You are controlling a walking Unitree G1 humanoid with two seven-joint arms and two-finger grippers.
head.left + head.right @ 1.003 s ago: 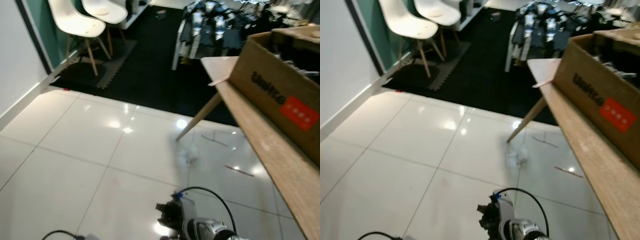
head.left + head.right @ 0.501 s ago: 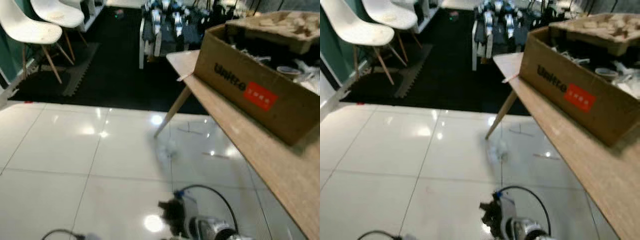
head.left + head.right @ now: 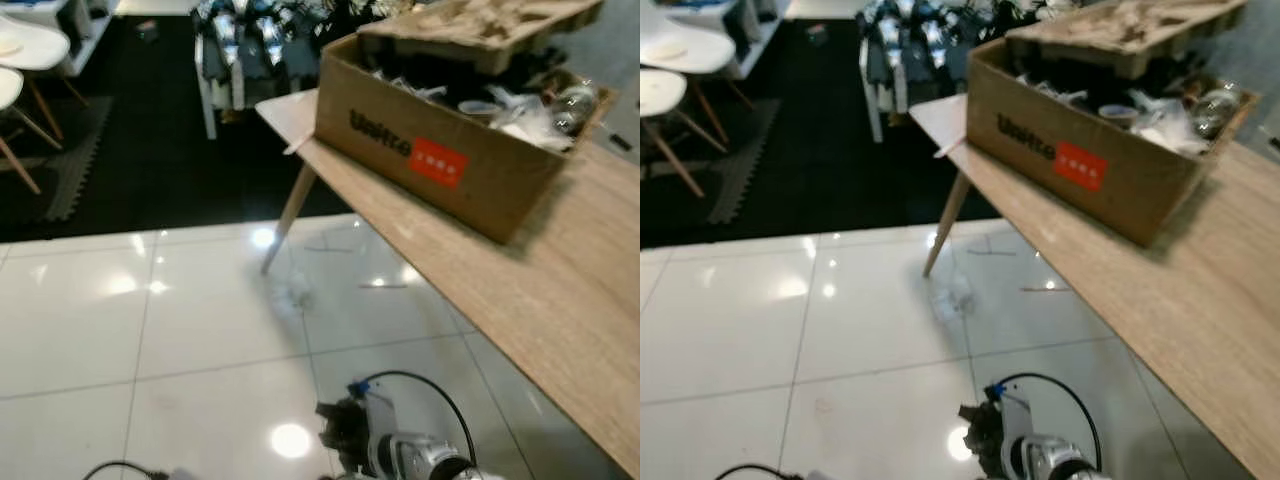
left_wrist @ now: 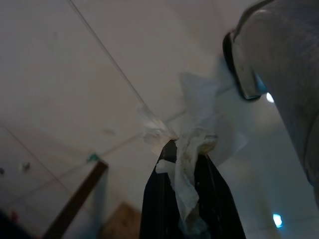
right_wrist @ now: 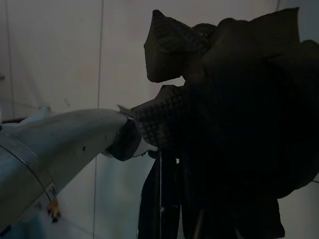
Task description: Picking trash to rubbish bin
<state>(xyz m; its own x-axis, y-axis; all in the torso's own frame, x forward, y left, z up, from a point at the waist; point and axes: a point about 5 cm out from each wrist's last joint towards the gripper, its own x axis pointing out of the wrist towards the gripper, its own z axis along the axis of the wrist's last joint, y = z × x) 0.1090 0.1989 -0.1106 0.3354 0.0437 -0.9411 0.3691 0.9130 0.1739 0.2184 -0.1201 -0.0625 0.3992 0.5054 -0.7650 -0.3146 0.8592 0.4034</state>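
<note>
My left gripper (image 4: 185,148) is shut on a crumpled white tissue (image 4: 200,105), which sticks out past the black fingertips above the tiled floor. My right gripper (image 5: 172,167) is shut on a dark crumpled wad (image 5: 234,99) that hides its fingertips. In the eye views that dark wad (image 3: 336,428) hangs low in front of me at the end of my silver right arm (image 3: 420,460). A pale crumpled scrap (image 3: 297,292) lies on the white tiles near the table leg (image 3: 288,215).
A long wooden table (image 3: 520,290) runs along my right with an open cardboard box (image 3: 440,150) full of items on it. Black matting (image 3: 130,170), white chairs (image 3: 670,90) and a rack of robot equipment lie ahead. Thin sticks (image 3: 385,285) lie on the floor.
The camera has swung to the right: the chairs slid off to the left, and the table and box came further into view. Both grippers keep their loads.
</note>
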